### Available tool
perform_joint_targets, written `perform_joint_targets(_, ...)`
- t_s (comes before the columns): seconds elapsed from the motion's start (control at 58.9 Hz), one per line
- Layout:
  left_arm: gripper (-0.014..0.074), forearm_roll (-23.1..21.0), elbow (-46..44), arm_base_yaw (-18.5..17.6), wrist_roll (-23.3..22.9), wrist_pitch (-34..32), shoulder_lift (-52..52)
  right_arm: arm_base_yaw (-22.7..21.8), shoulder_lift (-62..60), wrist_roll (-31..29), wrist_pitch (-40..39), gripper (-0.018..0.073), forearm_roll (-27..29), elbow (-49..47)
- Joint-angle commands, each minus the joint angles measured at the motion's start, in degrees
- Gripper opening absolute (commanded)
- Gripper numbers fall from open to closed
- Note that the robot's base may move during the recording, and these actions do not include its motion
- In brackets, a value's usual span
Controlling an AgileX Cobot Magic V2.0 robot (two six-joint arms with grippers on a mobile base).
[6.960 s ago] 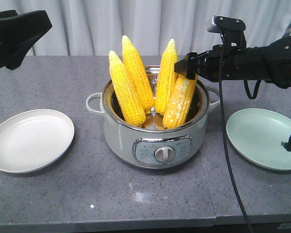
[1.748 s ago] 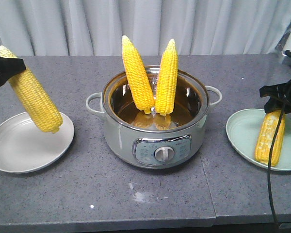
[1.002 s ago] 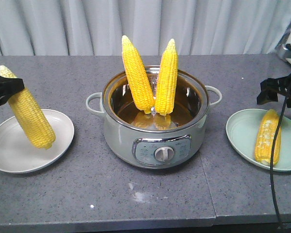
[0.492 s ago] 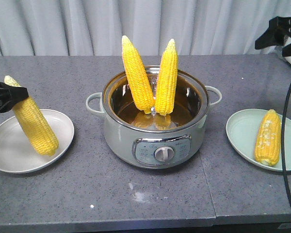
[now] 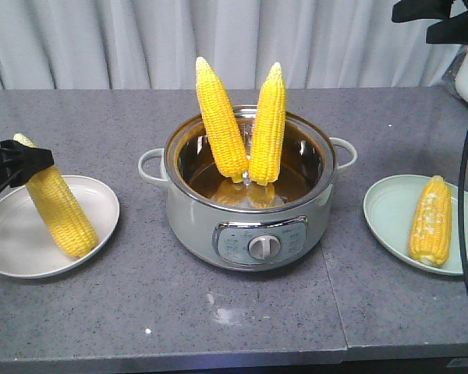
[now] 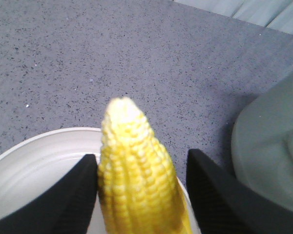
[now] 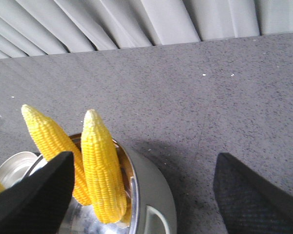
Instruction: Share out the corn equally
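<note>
Grey countertop: left end effector clenches corn over white plate; right end effector gapes wide.

Pot with upright cobs mid-table; open tabletop before it.

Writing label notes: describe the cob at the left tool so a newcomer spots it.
Left of the grey pot mid-table sits a white plate. The cob there leans steeply, lower end on the plate, tip inside the left tool. The pot's two cobs stand almost upright; the last cob on the green plate lies flat.
</note>
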Motion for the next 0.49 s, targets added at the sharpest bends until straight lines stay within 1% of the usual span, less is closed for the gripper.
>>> perform_joint_targets(0.0, 0.0482, 0.2, -1.4, 0.0, -0.6, 0.1, -1.7, -0.1, -2.9, -1.5, -1.7, 0.056, 4.9, -1.9)
perform_joint_targets(0.085, 0.0504, 0.2, -1.4, 0.0, -0.6, 0.1, -1.7, -0.1, -2.9, -2.0, -1.4, 0.056, 6.5, -1.9)
perform_joint_targets(0.289, 0.0504, 0.2, -1.4, 0.0, -0.8, 0.1, -1.7, -0.1, -2.9, -1.9, -0.1, 0.056, 8.3, -1.8)
perform_joint_targets(0.475, 0.0504, 0.2, -1.4, 0.0, -4.8, -2.5, -2.9, -0.1, -2.9, -2.2, 2.7, 0.056, 9.1, -1.8)
